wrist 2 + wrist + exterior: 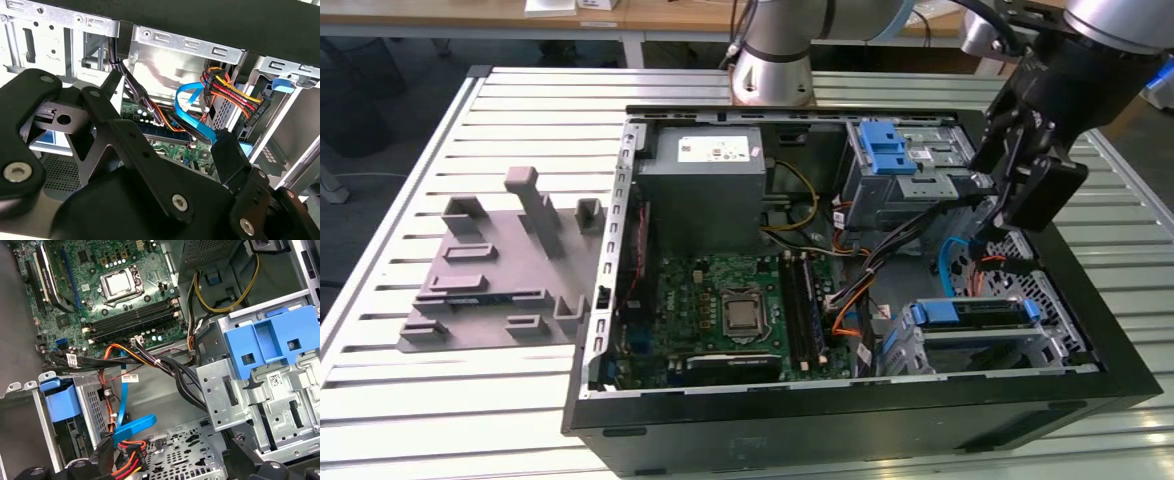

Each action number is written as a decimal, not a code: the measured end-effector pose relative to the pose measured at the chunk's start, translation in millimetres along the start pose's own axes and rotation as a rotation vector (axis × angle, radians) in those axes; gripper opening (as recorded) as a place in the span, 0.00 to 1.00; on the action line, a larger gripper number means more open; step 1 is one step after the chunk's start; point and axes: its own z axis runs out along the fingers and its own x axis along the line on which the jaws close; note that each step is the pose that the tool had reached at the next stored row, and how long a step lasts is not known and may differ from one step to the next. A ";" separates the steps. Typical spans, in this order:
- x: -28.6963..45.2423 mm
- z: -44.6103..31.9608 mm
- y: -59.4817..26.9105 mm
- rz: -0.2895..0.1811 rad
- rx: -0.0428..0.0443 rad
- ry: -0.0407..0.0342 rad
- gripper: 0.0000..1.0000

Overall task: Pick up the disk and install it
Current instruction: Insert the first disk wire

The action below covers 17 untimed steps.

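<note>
The disk [977, 313] lies in the drive cage [947, 352], apart from the tool [1021, 205].

Silver-grey arm [771, 55], matte black jaws on angular links [135, 150], silver screw heads [179, 202].

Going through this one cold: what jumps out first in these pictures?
An open computer case on the slatted table, its green motherboard bare, draws the eye first. The arm's black end effector hangs over the case at the exterior view's right, near a bright blue latch. A grey moulded fixture lies on the table at the exterior view's left.
</note>
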 end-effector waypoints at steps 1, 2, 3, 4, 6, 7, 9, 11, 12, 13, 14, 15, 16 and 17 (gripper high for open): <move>0.0 -0.5 0.0 0.000 0.0000 -0.0001 0.99; 0.0 -0.8 0.0 0.000 -0.0001 -0.0003 0.99; 0.0 -1.0 0.1 0.000 -0.0001 -0.0003 0.99; 0.0 -1.5 0.1 0.000 0.0000 -0.0001 0.99; 0.0 -2.8 0.2 0.000 0.0000 -0.0001 0.99; 0.0 -3.8 0.2 0.000 -0.0003 0.0000 0.99; 0.1 -5.0 0.3 0.000 -0.0007 0.0001 0.99; 0.1 -6.6 0.4 0.000 -0.0012 0.0003 0.99; 0.1 -6.8 0.4 0.000 -0.0014 0.0002 0.99; 0.1 -6.9 0.4 0.000 -0.0017 0.0001 0.99; 0.1 -6.9 0.4 0.000 -0.0018 0.0001 0.98; 0.1 -7.0 0.4 0.000 -0.0019 0.0003 0.98; 0.1 -7.1 0.4 -0.001 -0.0019 0.0005 0.91; 0.1 -7.1 0.4 -0.004 -0.0018 0.0007 0.85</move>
